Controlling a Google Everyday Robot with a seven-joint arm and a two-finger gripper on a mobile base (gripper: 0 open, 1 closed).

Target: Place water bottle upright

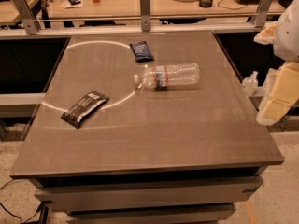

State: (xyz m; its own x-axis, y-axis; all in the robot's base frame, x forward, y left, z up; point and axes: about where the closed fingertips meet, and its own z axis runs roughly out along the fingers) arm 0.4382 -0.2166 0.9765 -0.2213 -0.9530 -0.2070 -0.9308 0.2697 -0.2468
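Lying on its side near the middle of the table [140,143], the water bottle [169,75] points its white cap left and its base right, with the red-banded label nearer the cap end. A dark snack bar [85,108] lies well apart to the front left, and a blue packet [141,51] sits behind, near but not touching. The gripper [276,97] appears as the pale blocky part at the right edge of the view, beyond the table's side and well clear of the bottle; whether it is open or closed cannot be told, and it is not holding the bottle. Assessment: the bottle looks clear and probably light, with thin ribbed walls that would dent under a hard squeeze (and a round body free to roll if nudged). A moderate grasp across the ribbed body, just past the label, seems soundest for swinging the base down.
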